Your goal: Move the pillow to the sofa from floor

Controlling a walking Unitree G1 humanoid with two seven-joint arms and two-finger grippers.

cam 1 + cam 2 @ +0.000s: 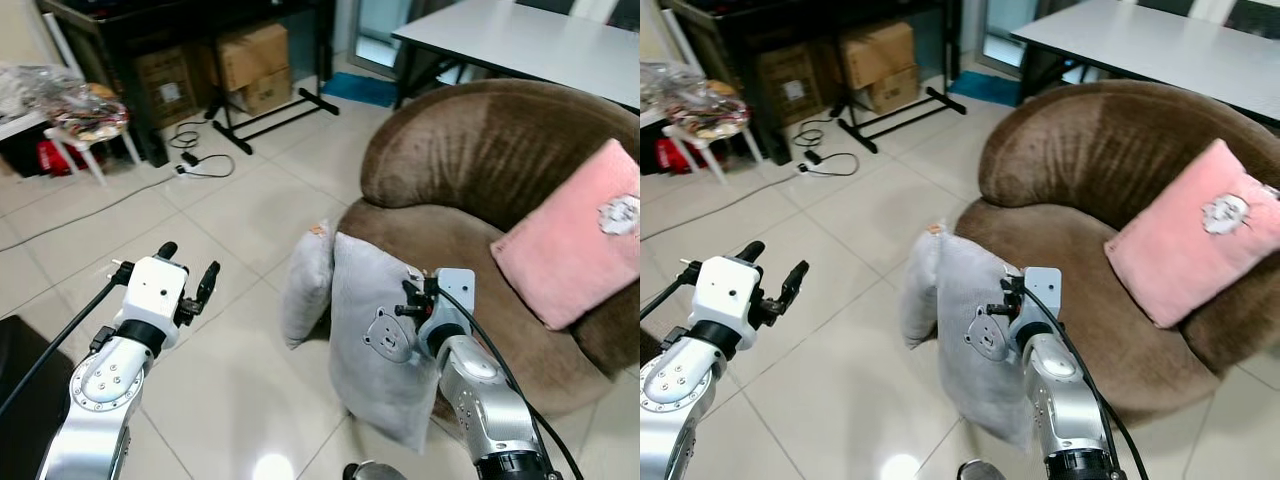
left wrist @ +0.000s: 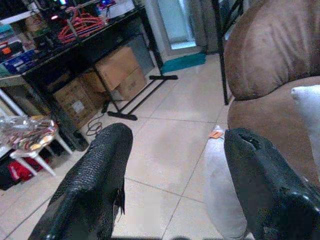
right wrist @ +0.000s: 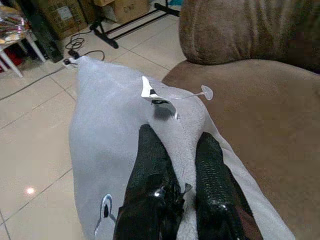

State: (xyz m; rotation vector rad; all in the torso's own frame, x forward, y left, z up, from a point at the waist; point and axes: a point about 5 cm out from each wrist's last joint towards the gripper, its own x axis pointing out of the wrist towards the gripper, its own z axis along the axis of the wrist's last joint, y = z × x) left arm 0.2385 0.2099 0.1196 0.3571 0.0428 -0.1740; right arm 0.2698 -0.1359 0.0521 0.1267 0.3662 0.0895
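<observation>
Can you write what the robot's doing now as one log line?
right gripper: shut on grey pillow | pillow: lifted beside sofa | left gripper: open, idle

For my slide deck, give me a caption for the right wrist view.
Right claw pinching the grey pillow at the brown sofa's front edge.

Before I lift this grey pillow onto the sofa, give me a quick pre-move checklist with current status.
1. Grip: right gripper fingers pinch the top edge of the grey bear pillow. Ok.
2. Pillow off the floor: its lower corner hangs low by the tiles; contact cannot be told.
3. Landing spot: the brown sofa seat is bare in front of the pink pillow. Ok.
4. Second grey pillow leans right beside the held one and may get dragged. Not ok.
5. Left gripper open, over the floor, away from the lift path. Ok.
</observation>
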